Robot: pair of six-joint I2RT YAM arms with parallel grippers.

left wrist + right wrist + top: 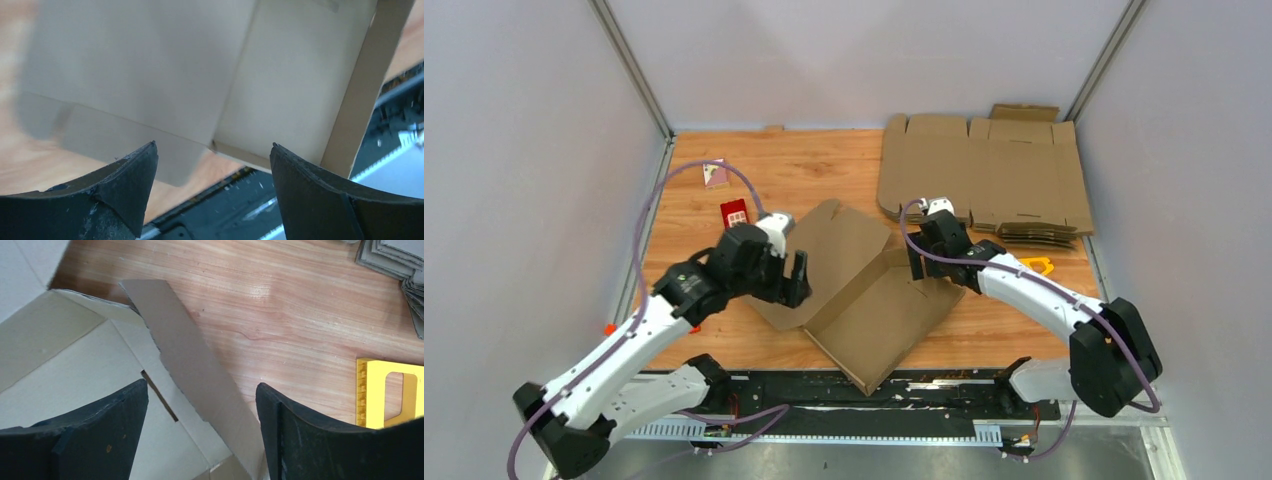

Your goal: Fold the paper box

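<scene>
Cardboard lies aslant: the paper box (864,300) sits left of the stack of flat sheets (984,170) and nearer the arms. Its long axis runs from far left to near right, broadside to the stack, with one corner pointing at the arm bases. The right gripper (202,385) hangs with fingers spread above a narrow flap on the stack-side edge. The left gripper (212,150), also spread and pinching nothing, hovers over the edge farthest from the stack.

The wooden table (824,165) bears flat cardboard sheets (979,170), a red box (735,213), a yellow piece (1039,265).
</scene>
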